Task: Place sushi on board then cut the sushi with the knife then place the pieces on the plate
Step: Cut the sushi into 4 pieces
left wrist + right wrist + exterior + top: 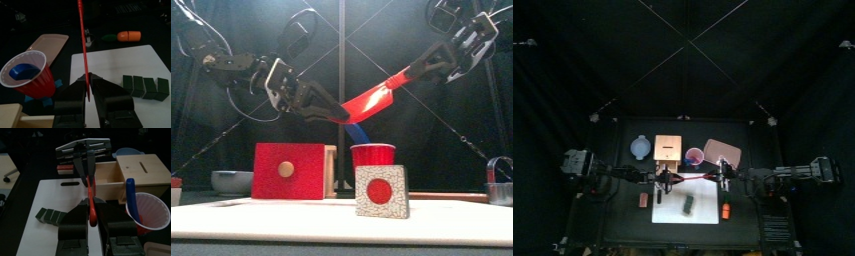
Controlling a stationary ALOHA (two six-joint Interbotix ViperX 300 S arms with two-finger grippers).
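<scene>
The red cup (pixel 152 210) hides the blue knife's (pixel 131 195) lower end.

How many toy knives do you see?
2. The red knife is gripped by the left gripper and the right gripper; the blue knife stands in the red cup. None looks hidden.

Black table (pixel 620 226), white board (pixel 665 216), box (pixel 668 146), cup (pixel 694 154), tray (pixel 724 151)
</scene>
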